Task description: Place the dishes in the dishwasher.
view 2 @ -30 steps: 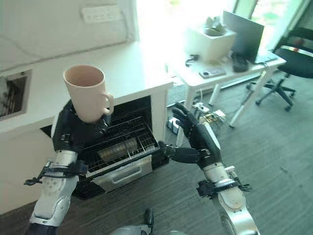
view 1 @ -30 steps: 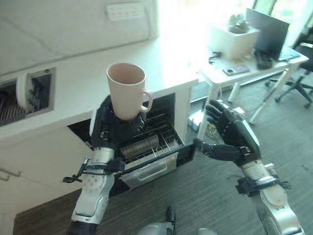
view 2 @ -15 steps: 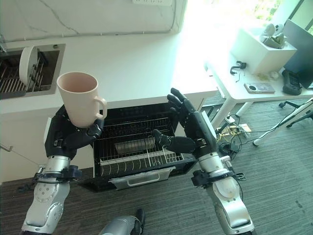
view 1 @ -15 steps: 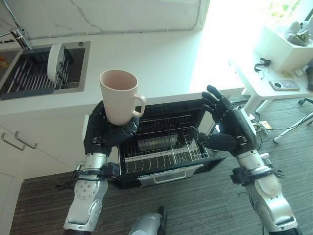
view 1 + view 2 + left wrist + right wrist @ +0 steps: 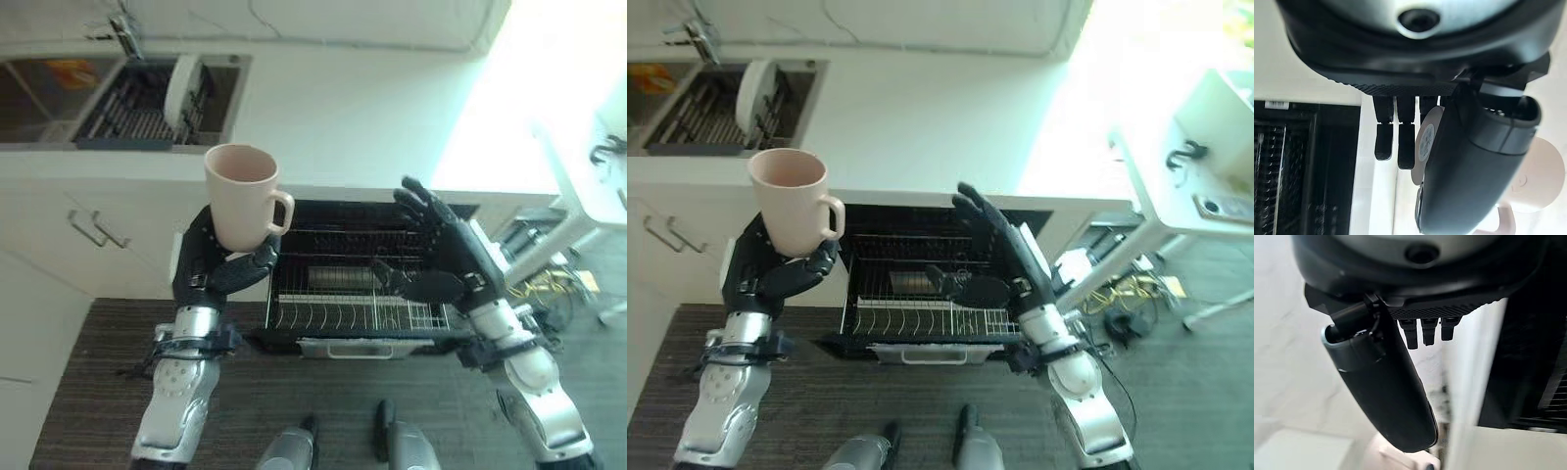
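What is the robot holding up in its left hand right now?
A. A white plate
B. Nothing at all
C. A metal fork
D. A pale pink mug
D. The left hand is curled round the base of a pale pink mug, held upright above the open dishwasher, while the right hand is open and holds nothing.
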`<state>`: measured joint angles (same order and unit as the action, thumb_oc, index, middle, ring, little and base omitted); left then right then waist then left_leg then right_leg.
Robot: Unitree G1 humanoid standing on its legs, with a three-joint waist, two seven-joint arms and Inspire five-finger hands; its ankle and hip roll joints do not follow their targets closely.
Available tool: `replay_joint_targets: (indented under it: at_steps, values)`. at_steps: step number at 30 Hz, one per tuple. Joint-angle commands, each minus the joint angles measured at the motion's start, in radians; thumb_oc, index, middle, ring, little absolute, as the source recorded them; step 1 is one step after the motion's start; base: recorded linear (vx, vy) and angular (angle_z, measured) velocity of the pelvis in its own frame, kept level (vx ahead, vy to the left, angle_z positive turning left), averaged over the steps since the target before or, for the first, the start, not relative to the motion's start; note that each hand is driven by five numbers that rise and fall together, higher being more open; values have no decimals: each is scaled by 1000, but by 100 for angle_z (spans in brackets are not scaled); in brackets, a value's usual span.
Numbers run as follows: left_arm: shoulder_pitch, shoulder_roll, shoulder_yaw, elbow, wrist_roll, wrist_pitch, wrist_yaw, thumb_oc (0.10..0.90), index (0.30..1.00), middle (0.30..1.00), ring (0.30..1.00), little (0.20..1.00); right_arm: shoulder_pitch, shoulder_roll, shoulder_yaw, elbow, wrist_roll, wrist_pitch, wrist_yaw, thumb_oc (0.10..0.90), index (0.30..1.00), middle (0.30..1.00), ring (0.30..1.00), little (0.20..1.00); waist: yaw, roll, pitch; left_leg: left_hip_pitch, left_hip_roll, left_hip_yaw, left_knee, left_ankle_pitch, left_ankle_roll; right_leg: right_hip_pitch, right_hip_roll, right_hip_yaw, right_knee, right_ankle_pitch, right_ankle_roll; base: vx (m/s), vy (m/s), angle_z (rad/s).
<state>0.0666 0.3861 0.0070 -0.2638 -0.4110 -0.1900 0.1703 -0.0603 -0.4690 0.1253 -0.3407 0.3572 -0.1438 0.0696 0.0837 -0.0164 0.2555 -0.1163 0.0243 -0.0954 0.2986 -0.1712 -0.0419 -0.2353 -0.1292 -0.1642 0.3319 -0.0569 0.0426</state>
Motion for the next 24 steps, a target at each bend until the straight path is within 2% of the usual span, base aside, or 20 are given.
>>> replay_joint_targets:
  at_steps: [1,5,7,10,11,12,13,16,21,24]
  values:
    - [-71,41,6,-104,-8,-114,9,400,300,300,300,300,-16,-10,-37,-62,28,-65,-17,800,900,900,900,900,-19,-21,-129,-36,73,79,1,23,-20,45,-43,3,-32,-28,64,65,-221,16]
    - [-65,36,3,-105,-18,-126,-2,400,300,300,300,300,2,-28,-56,-64,50,-67,-24,800,900,900,900,900,-27,-8,-124,-54,99,126,1,55,-31,57,-40,-34,-32,-42,48,24,-151,8]
    - [-82,30,-20,-88,-23,-134,-25,400,300,300,300,300,8,-28,-68,-56,37,-80,-42,800,900,900,900,900,-59,10,-124,-49,119,217,1,53,-32,71,-61,-86,-32,-48,51,3,-22,71]
    - [-87,33,-23,-69,-1,-141,-20,400,300,300,300,300,1,-23,-67,-50,63,-77,-28,800,900,900,900,900,-70,21,-132,-39,101,202,1,37,-28,76,-57,-75,-32,-52,52,37,58,46]
    - [-91,36,-39,-56,28,-134,-15,400,300,300,300,300,2,-8,-62,-47,153,-60,10,800,900,900,900,900,-78,26,-142,-30,97,194,1,27,-25,84,-55,-65,-32,-55,53,58,64,0]
    - [-97,36,-46,-50,32,-133,-17,400,300,300,300,300,2,-3,-58,-45,167,-56,19,800,900,900,900,900,-80,26,-144,-29,97,193,1,25,-25,86,-56,-65,-32,-56,54,54,77,0]
    - [-120,30,-77,-26,20,-135,-53,400,300,300,300,300,-1,16,-47,-36,293,-39,57,800,900,900,900,900,-85,26,-149,-23,95,191,1,20,-25,93,-59,-66,-32,-56,57,10,34,2]
    - [-142,25,-126,11,40,-141,-64,400,300,300,300,300,-7,70,-23,-18,487,-2,126,800,900,900,900,900,-89,24,-156,-13,92,191,1,12,-23,101,-61,-67,-32,-57,61,14,33,4]
    - [-158,18,-173,50,77,-144,-52,400,300,300,300,300,-2,133,30,-15,615,41,169,800,900,900,900,900,-88,16,-166,5,86,198,1,-1,-14,113,-65,-65,-32,-57,65,5,30,-2]
    - [-170,18,-200,77,97,-145,-55,400,300,300,300,300,-13,166,56,-7,761,60,199,800,900,900,900,900,-80,9,-167,11,82,201,1,-8,-9,121,-68,-66,-32,-58,68,-6,4,1]
